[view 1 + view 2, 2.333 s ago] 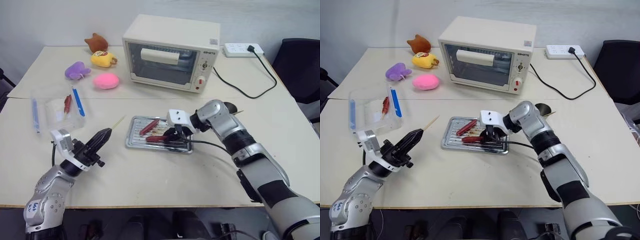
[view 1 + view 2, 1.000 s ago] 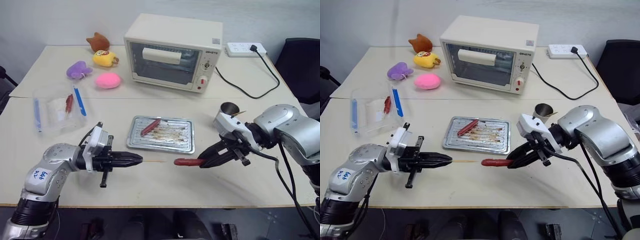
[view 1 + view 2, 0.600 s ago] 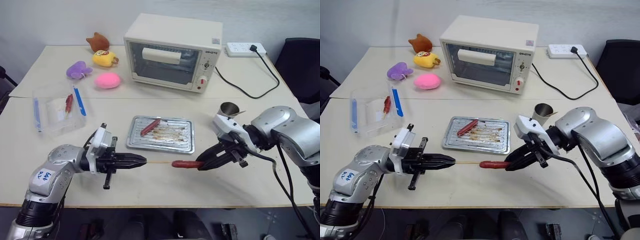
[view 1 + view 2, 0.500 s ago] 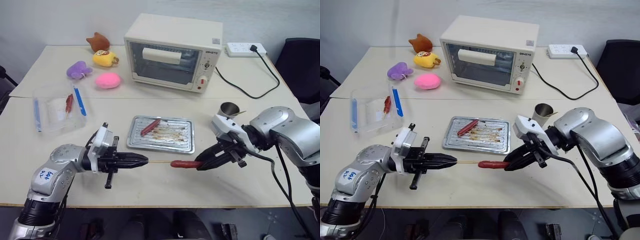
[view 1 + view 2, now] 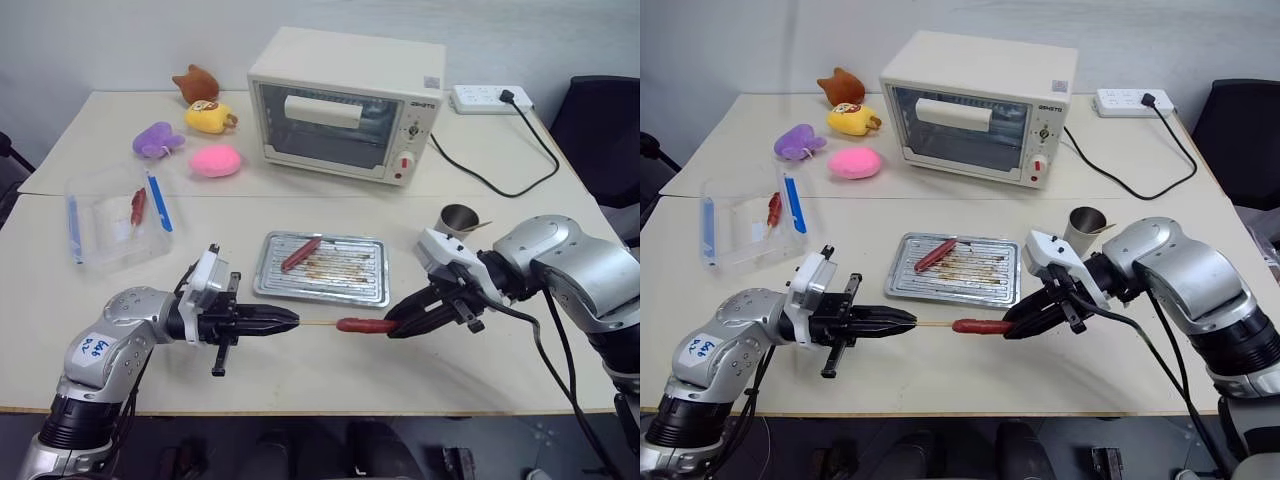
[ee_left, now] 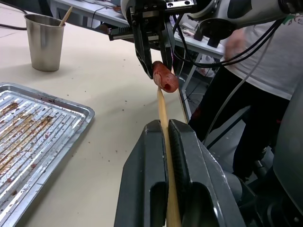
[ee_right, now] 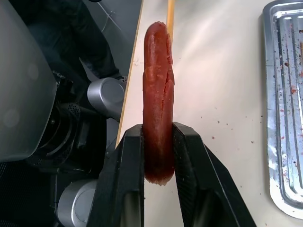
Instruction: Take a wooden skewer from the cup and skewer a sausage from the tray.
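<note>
Lower centre of the frame: my left jaws (image 5: 290,319), clamped shut, hold the thin pale wooden skewer (image 5: 318,323) level; my right jaws (image 5: 392,327) pinch the reddish-brown sausage (image 5: 362,325). Tip meets sausage end. I should keep both axes aligned and push centrally, slowly.

3 sausages (image 5: 363,325), 4 plush toys (image 5: 213,161), 1 tray (image 5: 375,285)

Silver arms, black cables, black-fingered left hand (image 5: 285,319), white camera blocks.

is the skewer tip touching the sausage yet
Touching. The left wrist view shows the skewer tip meeting the end of the sausage, with no gap.
</note>
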Robot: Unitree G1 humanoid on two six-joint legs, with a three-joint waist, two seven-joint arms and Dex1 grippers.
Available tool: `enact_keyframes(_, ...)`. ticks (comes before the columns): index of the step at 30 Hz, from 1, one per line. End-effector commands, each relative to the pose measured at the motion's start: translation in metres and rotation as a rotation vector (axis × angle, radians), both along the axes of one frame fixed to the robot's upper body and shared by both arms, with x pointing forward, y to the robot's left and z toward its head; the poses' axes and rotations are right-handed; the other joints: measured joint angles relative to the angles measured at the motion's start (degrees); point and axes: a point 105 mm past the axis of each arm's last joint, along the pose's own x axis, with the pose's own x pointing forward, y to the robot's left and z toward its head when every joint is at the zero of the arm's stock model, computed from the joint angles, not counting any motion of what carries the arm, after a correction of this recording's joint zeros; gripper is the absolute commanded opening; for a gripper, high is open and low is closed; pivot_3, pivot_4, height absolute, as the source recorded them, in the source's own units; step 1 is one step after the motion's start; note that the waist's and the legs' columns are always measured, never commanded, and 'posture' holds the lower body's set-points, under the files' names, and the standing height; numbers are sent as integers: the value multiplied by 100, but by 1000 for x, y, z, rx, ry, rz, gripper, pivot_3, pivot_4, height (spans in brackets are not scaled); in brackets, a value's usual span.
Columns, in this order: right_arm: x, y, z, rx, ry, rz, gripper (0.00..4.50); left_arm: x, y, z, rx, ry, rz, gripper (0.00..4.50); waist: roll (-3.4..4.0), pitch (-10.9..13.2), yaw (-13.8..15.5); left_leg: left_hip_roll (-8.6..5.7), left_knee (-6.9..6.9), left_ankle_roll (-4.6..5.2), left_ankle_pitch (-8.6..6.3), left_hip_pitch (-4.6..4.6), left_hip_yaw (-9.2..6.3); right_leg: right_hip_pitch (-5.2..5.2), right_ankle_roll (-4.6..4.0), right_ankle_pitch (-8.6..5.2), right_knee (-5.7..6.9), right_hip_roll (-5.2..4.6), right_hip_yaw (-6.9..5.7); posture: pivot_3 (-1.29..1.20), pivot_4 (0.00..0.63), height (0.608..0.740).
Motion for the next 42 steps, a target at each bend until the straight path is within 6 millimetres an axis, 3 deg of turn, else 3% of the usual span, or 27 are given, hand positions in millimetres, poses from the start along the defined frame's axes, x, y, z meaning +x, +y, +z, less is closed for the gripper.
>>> enact_keyframes(1, -1, 4, 6, 12, -27, 22, 838, -5, -6, 11, -25, -41, -31, 0, 0, 0, 1, 0, 0, 0, 0, 0, 0, 0, 0, 0, 0, 0, 0, 0, 150, 740)
enact_keyframes(29, 1, 30, 11, 38, -41, 67, 838, 2, -16, 8, -39, -50, -12, 0, 0, 0, -5, -1, 5, 0, 0, 0, 0, 0, 0, 0, 4, 0, -1, 0, 150, 740)
enact_keyframes(38, 2, 24, 12, 32, -52, 58, 838, 3, 2, 7, -17, -48, 48, 0, 0, 0, -13, 0, 4, 0, 0, 0, 0, -1, 0, 0, 4, 0, -1, 0, 150, 740)
enact_keyframes(42, 3, 18, 14, 33, -56, 51, 838, 2, 19, 6, 8, -31, 88, 0, 0, 0, -15, -1, 4, 0, 0, -1, 0, -1, 0, 0, 3, 0, -1, 0, 150, 740)
